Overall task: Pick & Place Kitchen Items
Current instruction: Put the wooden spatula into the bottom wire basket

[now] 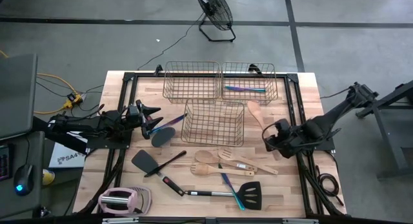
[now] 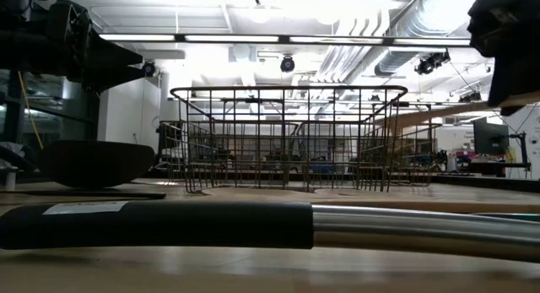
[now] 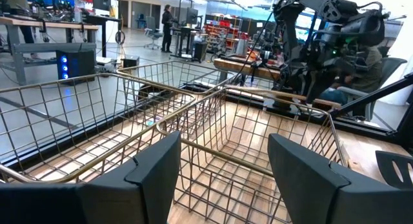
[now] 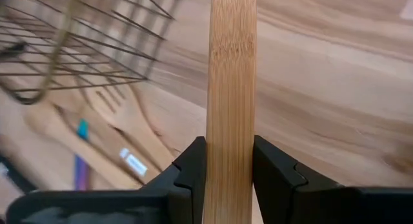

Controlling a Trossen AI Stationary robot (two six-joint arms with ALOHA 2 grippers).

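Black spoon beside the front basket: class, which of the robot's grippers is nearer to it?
Left. The left gripper hovers open just beside the black spoon; the right gripper, shut on a wooden spatula, is beyond the front basket.

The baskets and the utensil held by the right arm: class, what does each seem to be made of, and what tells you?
Wire baskets: thin metal wire, apparently copper-toned, seen as an open welded grid.

Wooden utensil: pale wood, possibly bamboo, matte, with straight lengthwise grain; the right gripper has its fingers shut on its handle.
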